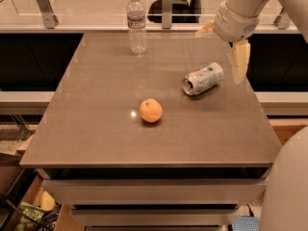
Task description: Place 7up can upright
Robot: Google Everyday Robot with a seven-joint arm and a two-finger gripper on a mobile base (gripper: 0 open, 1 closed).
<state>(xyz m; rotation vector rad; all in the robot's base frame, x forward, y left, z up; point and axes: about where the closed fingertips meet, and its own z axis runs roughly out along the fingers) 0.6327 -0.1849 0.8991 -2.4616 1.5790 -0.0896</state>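
Water bottle upright at far edge of table. Orange near centre. 7up can lies on its side, right of centre. Gripper hovers just above-right of it, fingers spread, empty.

Fig. Robot arm and gripper, upper right of the view
Smooth white rounded arm shell, a thin tan seam ringing the wrist; two flat, pale cream fingers, spread apart; broad white curved body panel, lower right
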